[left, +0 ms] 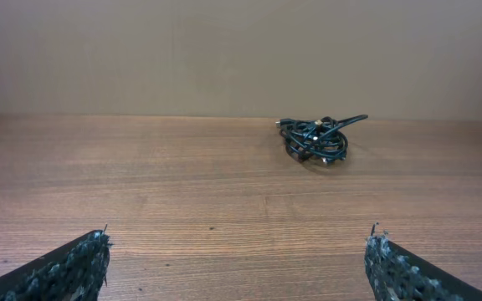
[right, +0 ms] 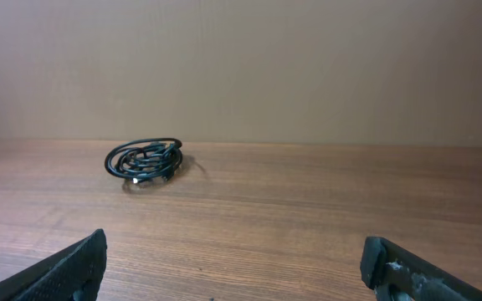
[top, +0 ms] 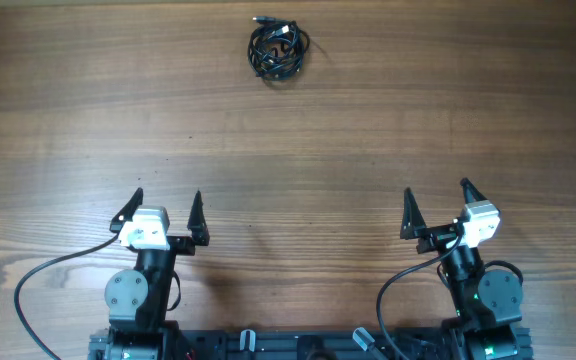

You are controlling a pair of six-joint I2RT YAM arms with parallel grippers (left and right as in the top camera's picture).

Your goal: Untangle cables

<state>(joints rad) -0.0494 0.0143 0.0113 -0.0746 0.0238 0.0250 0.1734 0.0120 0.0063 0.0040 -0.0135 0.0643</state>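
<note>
The cables [top: 278,50] lie as one small black tangle on the wooden table near its far edge, a little left of centre. The same tangle of cables [left: 316,140] shows right of centre in the left wrist view, and the cables [right: 144,161] show left of centre in the right wrist view. My left gripper [top: 166,205] hovers open at the near left, far from the tangle. My right gripper [top: 436,200] hovers open at the near right, equally far away. Nothing sits between either pair of fingers.
The wooden table [top: 368,120] stretches between the grippers and the tangle. A thick black arm wire [top: 43,275] loops beside the left arm base, and another arm wire [top: 398,285] curves beside the right base. A plain beige wall [left: 224,50] stands behind the far edge.
</note>
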